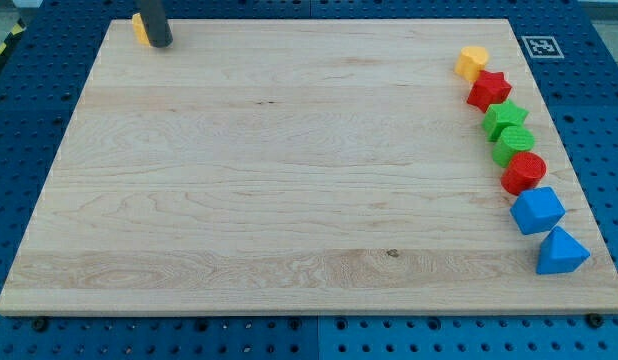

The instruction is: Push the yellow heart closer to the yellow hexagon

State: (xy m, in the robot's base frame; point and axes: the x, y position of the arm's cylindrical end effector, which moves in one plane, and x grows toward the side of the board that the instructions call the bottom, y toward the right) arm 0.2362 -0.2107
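One yellow block [138, 27] lies at the board's top left corner. It is mostly hidden behind my dark rod, so I cannot make out its shape. My tip [161, 45] rests just right of it and seems to touch it. A second yellow block [472, 62] lies at the top right, heading a column of blocks. Its outline is rounded, and I cannot tell whether it is a heart or a hexagon. The two yellow blocks are almost the full board width apart.
Below the right yellow block, a column runs down the board's right edge: a red star [489, 90], a green star [506, 118], a green rounded block [515, 144], a red rounded block [524, 172], a blue angular block [537, 210] and a blue triangle [561, 251].
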